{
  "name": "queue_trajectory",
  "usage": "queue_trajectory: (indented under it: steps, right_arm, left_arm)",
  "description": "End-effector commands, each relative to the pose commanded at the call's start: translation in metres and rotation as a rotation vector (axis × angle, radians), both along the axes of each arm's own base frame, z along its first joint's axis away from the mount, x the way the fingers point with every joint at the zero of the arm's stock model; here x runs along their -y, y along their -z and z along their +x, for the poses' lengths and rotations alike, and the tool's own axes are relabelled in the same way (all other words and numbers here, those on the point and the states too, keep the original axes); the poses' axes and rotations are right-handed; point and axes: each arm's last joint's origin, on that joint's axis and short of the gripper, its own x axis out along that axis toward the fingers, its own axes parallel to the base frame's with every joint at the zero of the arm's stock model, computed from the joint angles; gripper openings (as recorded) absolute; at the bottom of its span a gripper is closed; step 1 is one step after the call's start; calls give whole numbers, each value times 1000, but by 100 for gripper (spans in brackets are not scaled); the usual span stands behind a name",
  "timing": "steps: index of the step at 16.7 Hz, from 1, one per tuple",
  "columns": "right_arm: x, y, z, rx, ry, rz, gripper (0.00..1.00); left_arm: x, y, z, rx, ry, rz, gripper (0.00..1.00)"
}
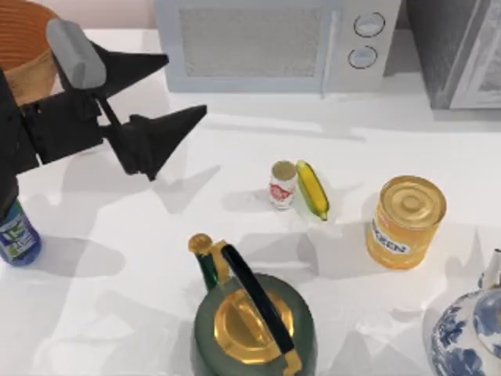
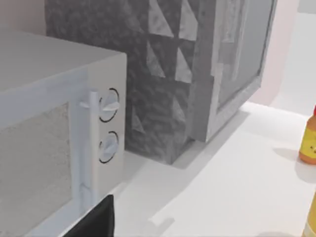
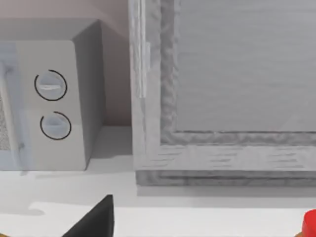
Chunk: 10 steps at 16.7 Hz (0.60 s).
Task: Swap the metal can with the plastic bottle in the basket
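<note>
1. Writing: the golden-yellow can [image 1: 405, 222] carries a white label band with dark capitals that appear to read "GREEN"; the first letters wrap out of sight. The metal can [image 1: 282, 185] bears red marks on white, not legible. The plastic bottle [image 1: 17, 236] has a blue, green and white label with a white mark, not readable.
2. Count of cans: two. The metal can stands upright near the middle of the counter [image 1: 235, 141]; the golden-yellow can stands to its right, apart from it.
3. Count of bottles: one plastic bottle in the top view, upright on the counter at the left edge, outside the basket [image 1: 27, 47]. The left wrist view shows part of an orange bottle [image 2: 309, 143] at the picture's edge.
4. Count of baskets: one, at the top view's far left corner, partly cut off by the frame and partly covered by the left arm. Its contents cannot be told.
5. One ear of corn [image 1: 312, 189] lies just beside the metal can, on its right.
6. Kettles and pots: one dark green kettle [image 1: 252, 321] with a gold lid at the near edge; one blue-and-white porcelain pot [image 1: 470, 333] at the near right corner.
7. Appliances: one microwave [image 1: 278, 43] with two round dials, and one grey cabinet [image 1: 458, 51] to its right.
8. Left gripper [image 1: 186, 88] hovers above the counter, right of the basket, fingers spread wide, holding nothing.
9. Right gripper: one dark fingertip [image 3: 96, 217] shows in the right wrist view, facing the microwave and cabinet; I cannot tell the state of the fingers.
</note>
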Motion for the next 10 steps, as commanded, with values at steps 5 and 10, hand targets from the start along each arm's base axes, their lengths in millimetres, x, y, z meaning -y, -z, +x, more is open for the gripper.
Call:
queue_trajectory:
  steps: [5,10]
  right_arm:
    - [0,0,0,0,0,0,100]
    - [0,0,0,0,0,0,100]
  left_arm:
    - [-24,-49,-80,91,-208,-9,100]
    - [-38,-50,-138,167,-421,11,100]
